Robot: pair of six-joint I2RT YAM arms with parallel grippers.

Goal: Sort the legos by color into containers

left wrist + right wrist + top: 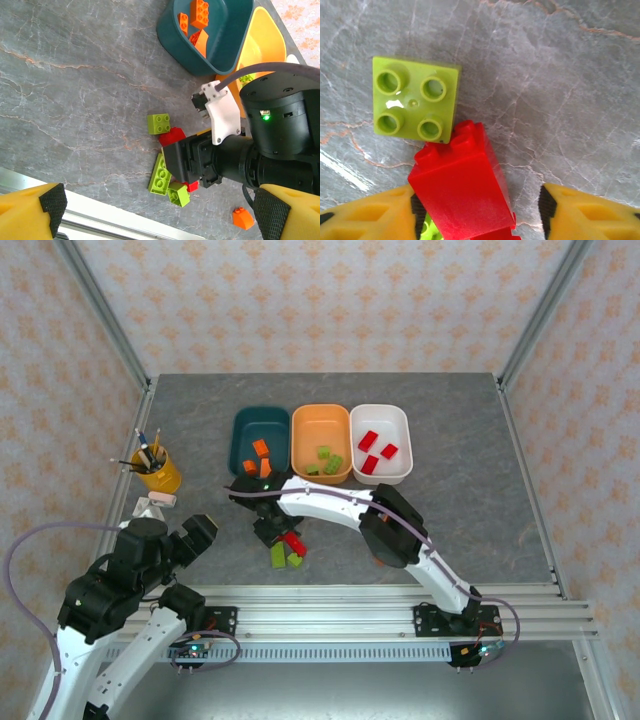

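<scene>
- Jaws of my right gripper (479,205): spread, straddling a red brick (460,190) on the table (480,500), near of the teal tub (240,430).
- Jaws of my left gripper (203,533): spread, empty.
- One lime brick (415,97): touching the red brick's corner.

No legible text, label or number, at least at this resolution.

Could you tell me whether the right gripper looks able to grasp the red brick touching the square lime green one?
Probably yes: the right gripper is open and straddles the red brick. The lime green brick at its corner lies ahead of the gripper, not inside it.
</scene>
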